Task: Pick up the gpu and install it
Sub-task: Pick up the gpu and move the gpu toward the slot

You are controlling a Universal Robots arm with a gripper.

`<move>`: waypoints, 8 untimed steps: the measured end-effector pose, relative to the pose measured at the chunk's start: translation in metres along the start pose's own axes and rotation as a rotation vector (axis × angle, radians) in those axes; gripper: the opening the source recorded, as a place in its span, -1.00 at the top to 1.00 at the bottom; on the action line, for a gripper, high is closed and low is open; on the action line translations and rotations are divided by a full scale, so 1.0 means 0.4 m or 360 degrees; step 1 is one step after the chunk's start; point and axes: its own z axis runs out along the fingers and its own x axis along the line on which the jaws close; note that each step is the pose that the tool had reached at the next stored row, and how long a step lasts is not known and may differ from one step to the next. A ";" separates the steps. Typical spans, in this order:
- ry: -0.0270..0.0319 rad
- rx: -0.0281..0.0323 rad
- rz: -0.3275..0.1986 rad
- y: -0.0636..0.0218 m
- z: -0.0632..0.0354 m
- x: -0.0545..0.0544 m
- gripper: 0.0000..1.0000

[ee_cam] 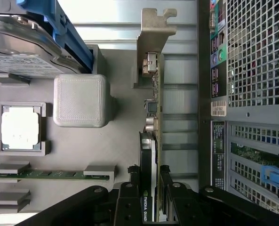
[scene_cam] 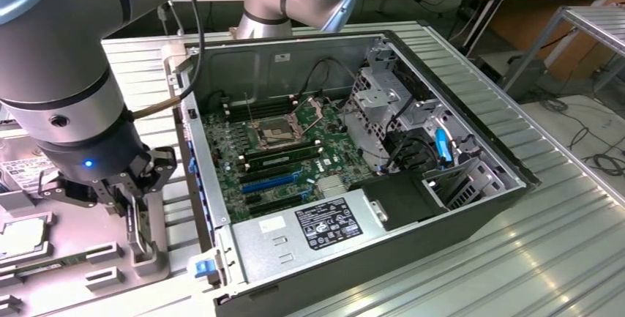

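The gpu (ee_cam: 149, 123) stands on its edge in a slot of the grey parts tray (ee_cam: 123, 141), its metal bracket (ee_cam: 154, 33) at one end and its black face with white lettering between my fingers. My gripper (ee_cam: 148, 173) straddles the card, one finger (ee_cam: 132, 175) against each side, opening. In the exterior view the gripper (scene_cam: 132, 211) is low over the tray (scene_cam: 93, 258), at the exterior view's left of the open computer case (scene_cam: 469, 207), with the thin card (scene_cam: 140, 238) below it. The green motherboard (scene_cam: 283, 148) lies inside the case.
On the tray lie a silver hard drive (ee_cam: 21, 56) in a blue bracket, a processor chip (ee_cam: 19, 129), a grey block (ee_cam: 80, 100) and a green memory stick (ee_cam: 50, 173). The case's perforated rear panel (ee_cam: 257, 56) is close beside the card. A power supply (scene_cam: 323, 223) fills the case's near corner.
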 end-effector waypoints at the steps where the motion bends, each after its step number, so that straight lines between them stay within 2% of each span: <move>1: 0.00001 0.00001 0.0000 0.000 -0.006 0.000 0.46; 8: 0.00001 0.00000 0.0000 0.001 -0.023 -0.001 0.46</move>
